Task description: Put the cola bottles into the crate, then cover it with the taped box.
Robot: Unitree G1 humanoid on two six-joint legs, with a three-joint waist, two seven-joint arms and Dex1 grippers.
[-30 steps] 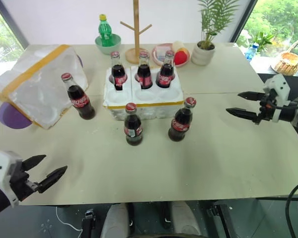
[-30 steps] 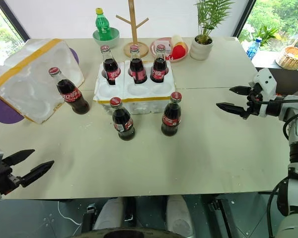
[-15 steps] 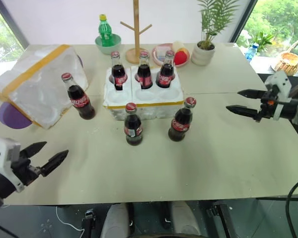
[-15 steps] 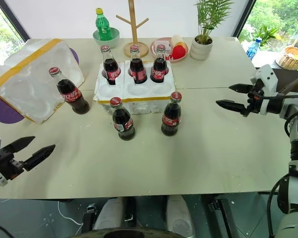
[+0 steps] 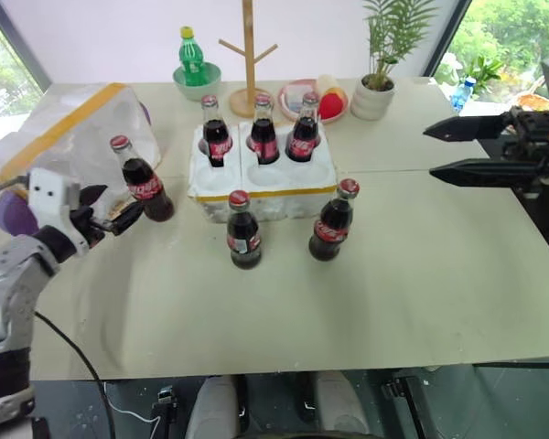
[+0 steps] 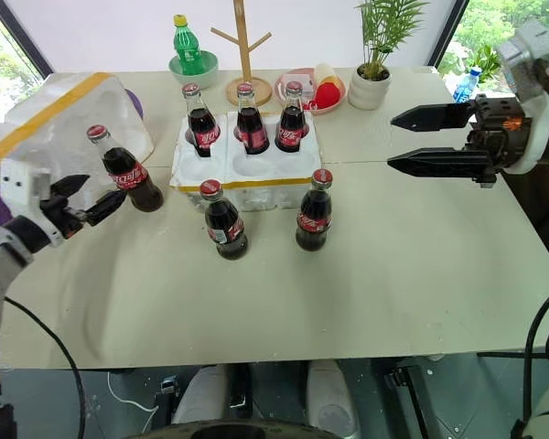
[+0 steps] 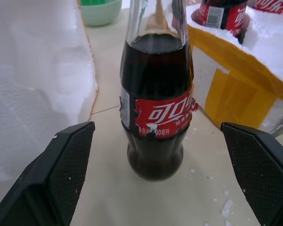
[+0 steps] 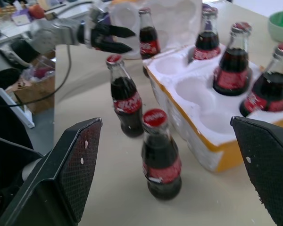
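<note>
— While the left gripper (image 6: 90, 197) hovers with fingers spread beside a loose cola bottle (image 6: 121, 169), where are the others?
— Three stand in the crate (image 6: 242, 179); two wait before it. The right gripper (image 6: 414, 140) gapes, holding nothing. The taped box (image 6: 55, 133) lies left.

The left gripper (image 6: 84, 198) has a white boxy housing and two black, tapered fingers (image 7: 68, 176) with cross-hatched pads. Its forearm is silver-grey, with a black cable trailing from it. The right gripper (image 6: 430, 139) is bulkier, white-cased, with long black fingers (image 8: 80, 165) bearing small pale specks, and an orange mark.
</note>
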